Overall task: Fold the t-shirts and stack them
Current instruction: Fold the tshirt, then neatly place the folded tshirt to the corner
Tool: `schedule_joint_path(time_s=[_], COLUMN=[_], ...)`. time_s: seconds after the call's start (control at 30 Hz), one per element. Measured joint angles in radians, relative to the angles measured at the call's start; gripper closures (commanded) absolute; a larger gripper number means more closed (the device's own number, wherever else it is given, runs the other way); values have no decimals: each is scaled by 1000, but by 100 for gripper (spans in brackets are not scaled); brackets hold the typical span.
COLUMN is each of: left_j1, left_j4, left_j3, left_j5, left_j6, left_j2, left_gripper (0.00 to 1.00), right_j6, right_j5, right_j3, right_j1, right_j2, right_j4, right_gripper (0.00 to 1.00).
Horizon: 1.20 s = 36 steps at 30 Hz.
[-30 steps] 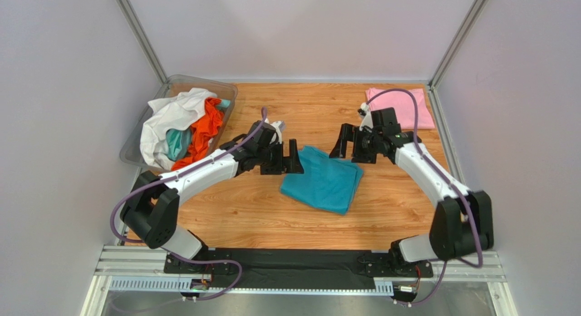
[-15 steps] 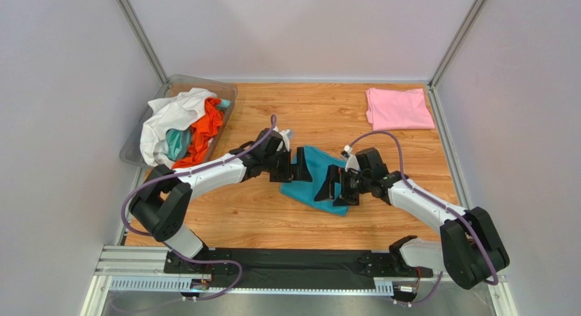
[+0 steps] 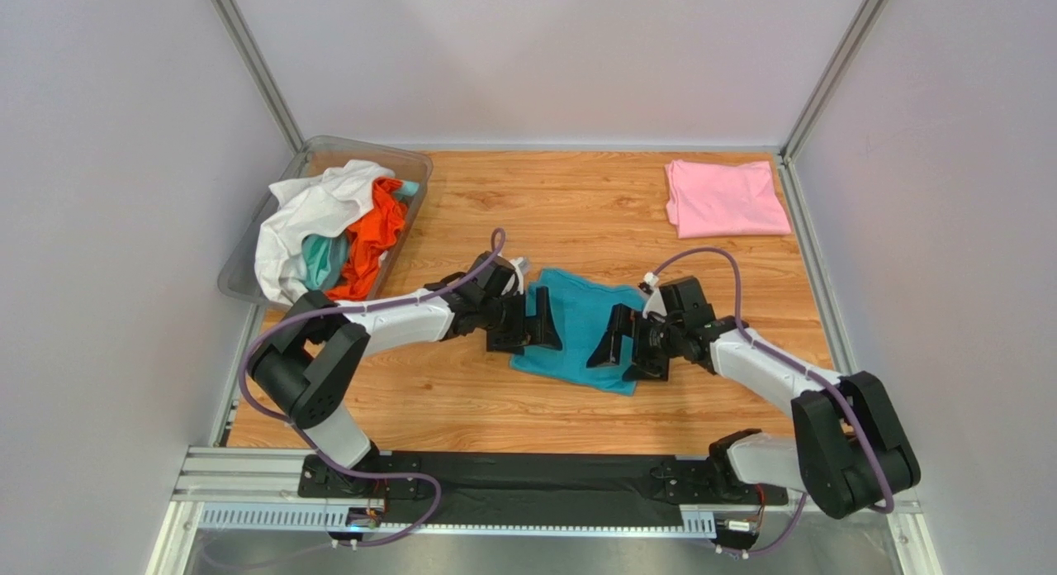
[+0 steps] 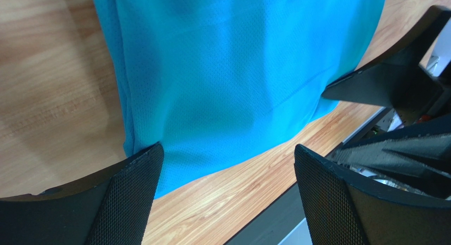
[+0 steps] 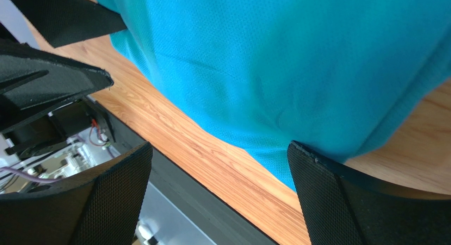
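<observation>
Jaws gape over opposite edges of the teal t-shirt (image 3: pixel 573 317)

— Where is the teal shirt (image 3: pixel 575 331) seen?
— Folded flat, in the middle. The pink shirt (image 3: pixel 726 197) is laid folded at the far right; other shirts (image 3: pixel 333 228) are heaped, crumpled, far left.

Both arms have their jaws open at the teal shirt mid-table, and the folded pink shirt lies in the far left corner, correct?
Not quite. The pink shirt lies in the far right corner, as the top external view shows; the far left corner holds a clear bin. The rest stands: the left gripper and the right gripper both have their jaws open at the teal shirt mid-table.
</observation>
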Motion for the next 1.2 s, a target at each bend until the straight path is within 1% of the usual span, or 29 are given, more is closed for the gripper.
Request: schedule_joint_path(time_s=[0.13,0.23,0.33,0.43,0.53,0.6,0.73,0.8,0.93,1.1,1.17,1.2], left_j1=[-16,-37,-55,-61,-61,-61,-61,-61,-61,-61,-61,-61], left_j4=[-15,-74,-161,-246,-334,-399,-547,-611,-690,-741,-748,-753], left_j3=[-16,-20,-18,0,31,39,34,20,-39,-101,-117,-124], left_j5=[-7,-43,-114,-209,-349,-449,-622,-694,-794,-870,-888,-894], left_j6=[-5,0,14,39,53,53,42,28,-5,-61,-73,-77], left_j2=[-35,-117,-274,-459,-631,-719,-833,-872,-957,-1039,-1057,-1064], left_gripper=[0,0,0,0,0,0,0,0,0,0,0,0], right_j6=[-52,-90,-120,-121,-99,-82,-57,-54,-50,-50,-47,-45], right_j5=[77,137,221,338,472,537,589,593,592,552,533,521], right_j3=[56,145,293,405,423,410,353,330,308,307,307,308], right_j1=[-3,-7,-7,-7,-7,-8,-8,-8,-8,-8,-8,-8], right_j2=[-61,-166,-311,-435,-541,-563,-513,-457,-299,-103,-20,14], right_j4=[-147,-271,-398,-451,-481,-504,-531,-531,-512,-439,-397,-381], right_gripper=[0,0,0,0,0,0,0,0,0,1,4,7])
